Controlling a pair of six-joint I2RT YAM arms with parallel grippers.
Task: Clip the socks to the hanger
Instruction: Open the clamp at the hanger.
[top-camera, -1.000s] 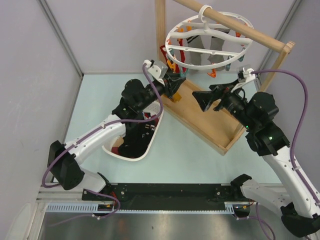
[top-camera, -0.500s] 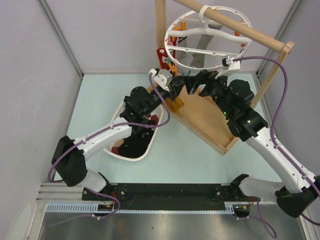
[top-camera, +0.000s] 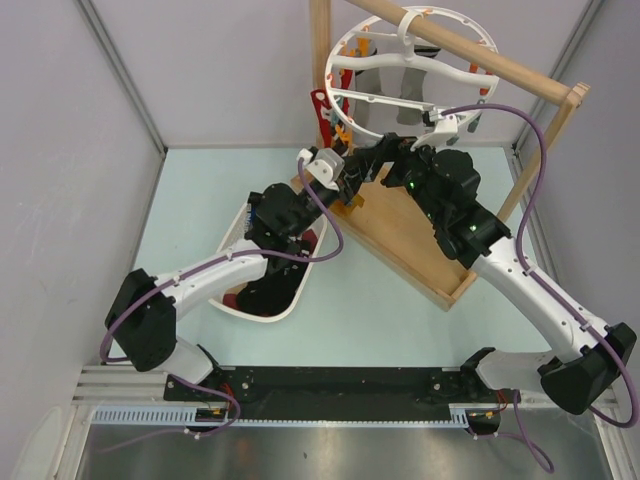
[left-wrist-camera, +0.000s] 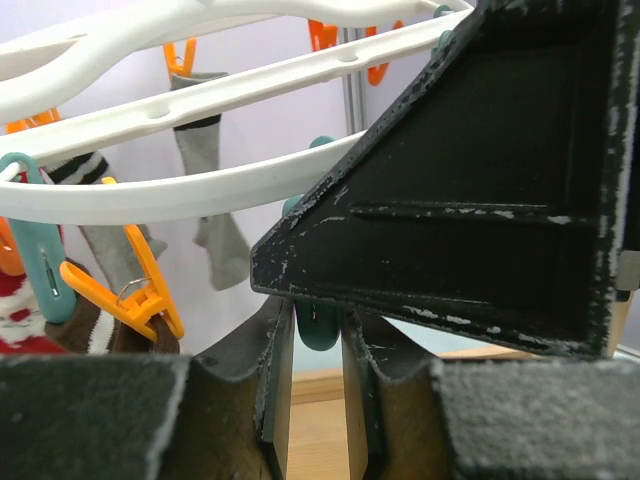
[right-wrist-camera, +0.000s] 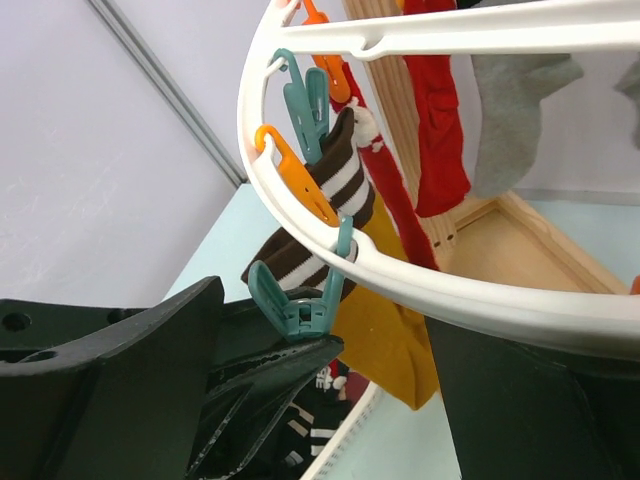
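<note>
Your left pincer (left-wrist-camera: 316, 370) sits under the hanger's (right-wrist-camera: 450, 300) near rim. Its fingers are almost together, with a teal clip (left-wrist-camera: 318, 328) in the slit, but you can't tell whether they bite on it. Your right pincer (right-wrist-camera: 325, 330) stands wide apart, straddling that same rim and gripping nothing. The hanger hangs from the wooden rail (top-camera: 480, 55), with a striped sock (right-wrist-camera: 335, 190), a red sock (right-wrist-camera: 440, 130) and a grey sock (right-wrist-camera: 520, 90) hanging from it. More socks (top-camera: 272, 288) lie in the white tub (top-camera: 268, 318) on the bench (top-camera: 190, 200).
</note>
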